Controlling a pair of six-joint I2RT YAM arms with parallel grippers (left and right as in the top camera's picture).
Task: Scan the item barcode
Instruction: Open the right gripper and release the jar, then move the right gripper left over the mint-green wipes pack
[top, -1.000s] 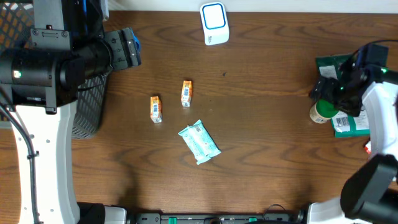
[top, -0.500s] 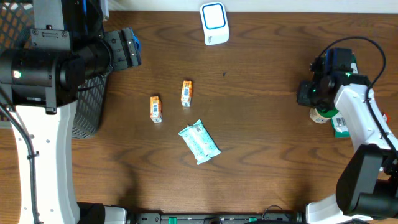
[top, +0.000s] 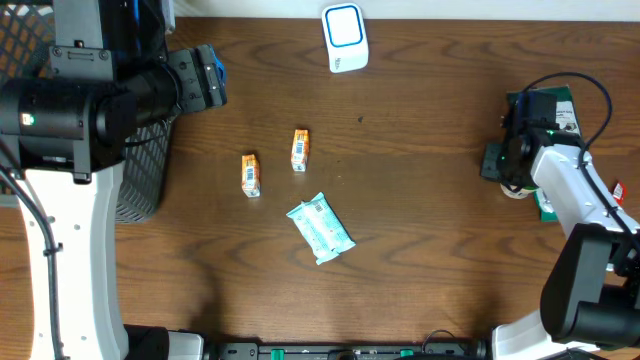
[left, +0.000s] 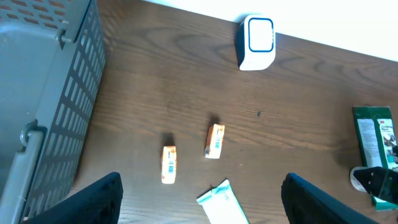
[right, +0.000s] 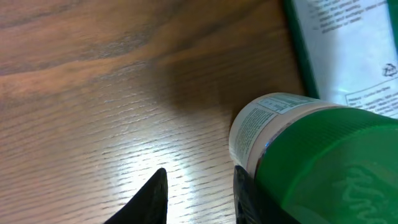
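The right arm has swung left across the green packet (right: 348, 43) and now sits over the green-lidded jar (right: 311, 155). From overhead the jar was in plain sight a second ago, and now only a pale sliver of it shows. Nothing else on the bench (top: 420, 250) has shifted.

In the right wrist view, the right fingers (right: 155, 196) stand a narrow way apart with only bare wood between them. They hold nothing. The jar lies just outside one finger, close against it, with the packet right behind it.

Nearest the front edge lies a pale blue pouch (top: 320, 229). Beyond it are two small orange boxes (top: 250, 174) (top: 299, 150), a little apart from each other. The jar is well off to their right.

On the left, above a grey mesh basket (left: 43, 93), the left fingers (left: 93, 199) are spread wide and empty. At the far edge stands the white scanner (top: 344, 38) with its blue-framed window, well apart from the jar.
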